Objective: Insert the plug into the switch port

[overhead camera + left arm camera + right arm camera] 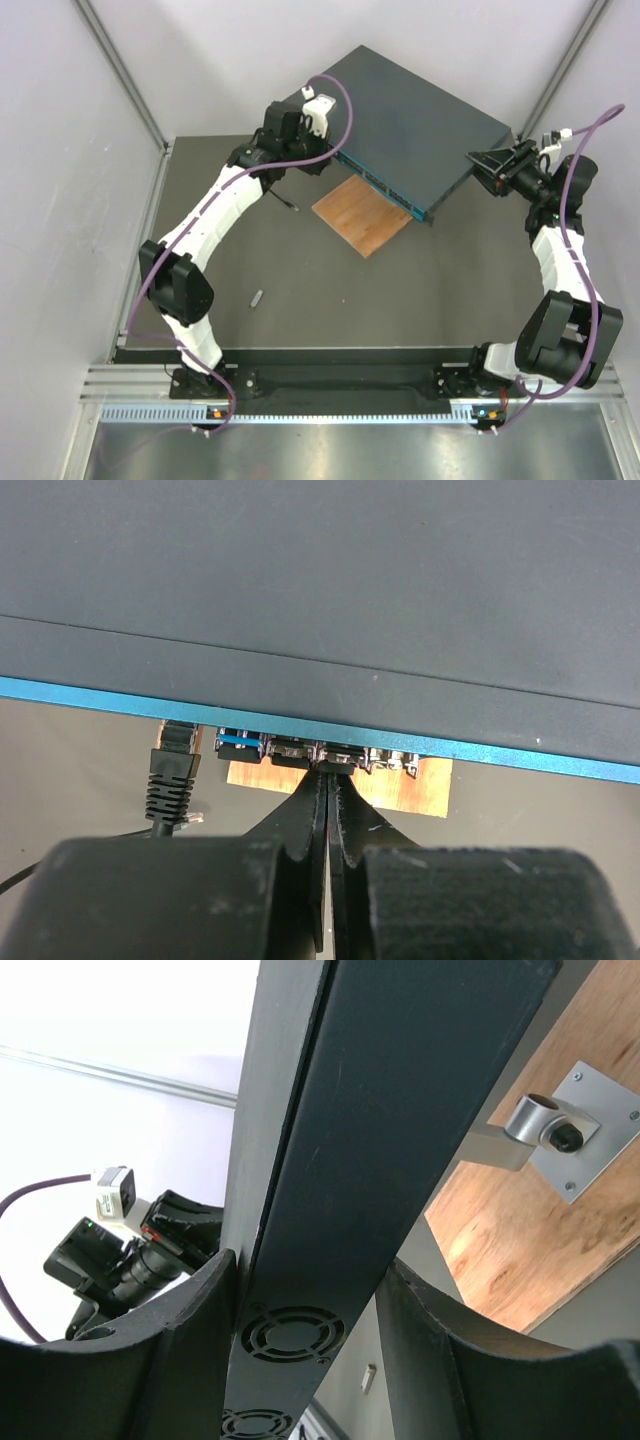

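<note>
Our left gripper [328,770], fingers pressed together on nothing we can see, noses the teal port row just right of the plug [173,765], whose tip points into the switch [420,120]. The switch runs upper-left to lower-right, ports facing left, steadied by our right gripper [310,1260] clamped across its end.

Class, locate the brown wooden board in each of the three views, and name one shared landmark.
Top external: wooden board at centre, in front of the switch.
Left wrist: wooden board peeks out low centre, below the switch.
Right wrist: wooden board at right, beside the switch.
Shared landmark: the switch.
</note>
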